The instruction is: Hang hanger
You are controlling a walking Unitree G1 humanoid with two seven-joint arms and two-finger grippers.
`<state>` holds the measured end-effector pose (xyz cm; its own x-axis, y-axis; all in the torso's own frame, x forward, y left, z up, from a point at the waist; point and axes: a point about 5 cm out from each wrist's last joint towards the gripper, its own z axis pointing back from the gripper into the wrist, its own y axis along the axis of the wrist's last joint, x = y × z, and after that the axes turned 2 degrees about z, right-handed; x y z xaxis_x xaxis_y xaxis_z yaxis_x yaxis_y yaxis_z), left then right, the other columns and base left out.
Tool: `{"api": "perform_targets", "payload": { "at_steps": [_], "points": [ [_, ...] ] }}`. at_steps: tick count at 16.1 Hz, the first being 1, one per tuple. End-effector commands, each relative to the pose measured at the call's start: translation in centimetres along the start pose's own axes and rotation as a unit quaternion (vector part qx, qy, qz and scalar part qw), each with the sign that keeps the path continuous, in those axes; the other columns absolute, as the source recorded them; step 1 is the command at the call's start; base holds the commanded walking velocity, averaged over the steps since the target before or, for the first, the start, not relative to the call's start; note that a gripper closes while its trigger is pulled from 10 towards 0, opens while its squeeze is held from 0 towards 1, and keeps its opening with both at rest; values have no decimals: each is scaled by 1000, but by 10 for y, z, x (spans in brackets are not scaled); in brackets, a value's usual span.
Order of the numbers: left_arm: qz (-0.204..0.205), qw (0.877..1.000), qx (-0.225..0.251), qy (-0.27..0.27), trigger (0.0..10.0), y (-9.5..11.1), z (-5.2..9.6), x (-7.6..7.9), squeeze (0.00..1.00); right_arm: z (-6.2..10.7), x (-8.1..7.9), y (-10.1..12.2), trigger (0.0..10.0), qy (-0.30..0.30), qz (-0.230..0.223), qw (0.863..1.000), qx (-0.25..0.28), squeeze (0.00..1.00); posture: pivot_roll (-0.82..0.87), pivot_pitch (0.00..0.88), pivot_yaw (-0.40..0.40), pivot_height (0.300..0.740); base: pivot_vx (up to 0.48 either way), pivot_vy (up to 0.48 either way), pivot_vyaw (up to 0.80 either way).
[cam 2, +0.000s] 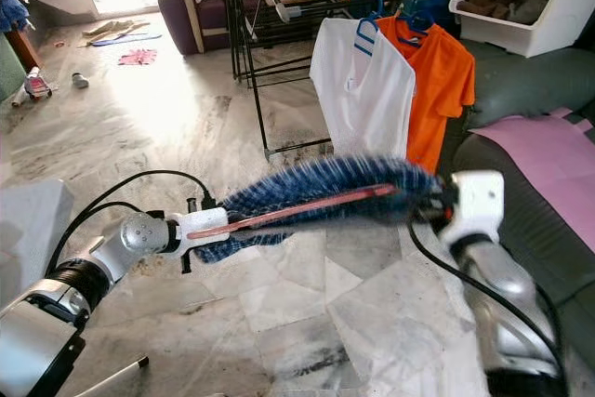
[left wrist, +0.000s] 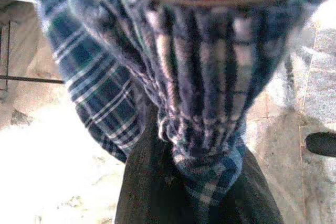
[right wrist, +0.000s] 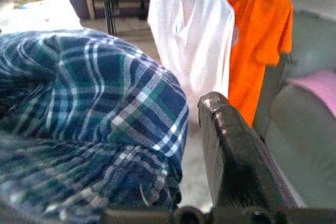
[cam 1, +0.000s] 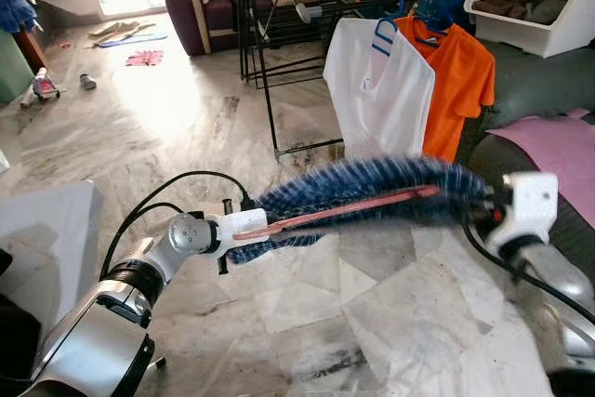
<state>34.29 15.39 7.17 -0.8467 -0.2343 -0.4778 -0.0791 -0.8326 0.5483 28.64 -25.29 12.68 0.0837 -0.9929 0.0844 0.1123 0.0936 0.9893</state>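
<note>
Nearest the camera, the two silver arms reach forward, and the left one holds a pink hanger (cam 1: 339, 210), roughly level and tipped slightly up toward the robot's right. A blue plaid garment (cam 1: 372, 188) is stretched between the grippers behind it, bunched along its length, blue and dark green with thin white lines; motion blurs it in the head views. The left gripper (cam 1: 256, 227) is at the hanger's left end. In the left wrist view a black finger (left wrist: 152, 187) lies against the gathered plaid cloth, so the fingers appear closed on cloth and hanger together. The right gripper (cam 1: 479, 206) is at the garment's right end; in the right wrist view one black finger (right wrist: 236, 161) stands just beside the plaid folds, but whether the pair is clamped cannot be told.

Below lies a pale marble floor (cam 1: 186, 118). Beyond the hanger a white t-shirt (cam 1: 376, 90) and an orange t-shirt (cam 1: 460, 86) hang side by side on blue hangers from a black drying rack (cam 1: 288, 6). Farther back stand a dark purple sofa (cam 1: 200, 11) and a white storage bin (cam 1: 535, 2) holding clothes.
</note>
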Motion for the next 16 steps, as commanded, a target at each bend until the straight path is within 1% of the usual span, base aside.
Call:
{"api": "perform_targets", "payload": {
  "at_steps": [1, 2, 3, 4, 5, 7, 8, 10, 11, 12, 13, 14, 15, 16],
  "points": [
    [34, 997, -73, 4, 0, -35, 14, 2, 0, 9, 23, 6, 10000, -12, 12, 1000, 2, 1000, -85, 17, 44, 740, 0, 0, 0],
    [34, 997, -74, 5, 0, -35, 15, 1, 0, 16, 22, -3, 10000, 52, 36, 997, -34, 1000, -85, 16, 46, 740, 0, 0, 0],
    [33, 997, -75, 5, 0, -35, 15, 0, 0, 21, 21, -7, 10000, 94, 55, 993, -45, 1000, -85, 16, 47, 740, 0, 0, 0],
    [31, 997, -75, 6, 0, -33, 15, -2, 0, 25, 21, -9, 10000, 122, 35, 991, -52, 1000, -82, 14, 49, 740, 0, 0, 0],
    [30, 997, -75, 5, 0, -32, 14, -2, 0, 25, 20, -9, 10000, 129, 36, 990, -51, 1000, -82, 14, 49, 740, 0, 0, 0],
    [24, 997, -71, 2, 0, -29, 13, -2, 0, 31, 7, -8, 10000, 190, 4, 980, -53, 1000, -79, 10, 56, 740, 0, 0, 0],
    [24, 997, -72, 2, 0, -29, 13, -3, 0, 31, 6, -8, 10000, 196, 2, 979, -54, 1000, -79, 10, 56, 740, 0, 0, 0],
    [22, 997, -73, 4, 0, -28, 13, -4, 0, 39, -19, -9, 10000, 276, 2, 959, -62, 1000, -76, 8, 61, 740, 0, 0, 0],
    [20, 997, -73, 5, 0, -27, 13, -5, 0, 43, -28, -9, 10000, 304, 21, 950, -67, 1000, -76, 9, 65, 740, 0, 0, 0],
    [18, 997, -74, 5, 0, -27, 13, -5, 0, 45, -32, -12, 10000, 321, 81, 940, -84, 1000, -78, 9, 67, 740, 0, 0, 0],
    [18, 997, -74, 5, 0, -26, 12, -5, 0, 42, -27, -16, 10000, 303, 151, 936, -97, 1000, -81, 10, 69, 740, 0, 0, 0],
    [17, 997, -73, 8, 0, -25, 12, -6, 0, 28, -10, -15, 10000, 213, 196, 953, -89, 1000, -85, 10, 69, 740, 0, 0, 0],
    [19, 997, -67, 14, 0, -22, 10, -7, 0, 11, 14, -9, 10000, 58, 138, 987, -64, 1000, -87, 9, 67, 740, 0, 0, 0],
    [20, 998, -65, 17, 0, -20, 9, -7, 0, 7, 21, -8, 10000, 15, 104, 993, -59, 1000, -87, 9, 67, 740, 0, 0, 0]
  ]
}}
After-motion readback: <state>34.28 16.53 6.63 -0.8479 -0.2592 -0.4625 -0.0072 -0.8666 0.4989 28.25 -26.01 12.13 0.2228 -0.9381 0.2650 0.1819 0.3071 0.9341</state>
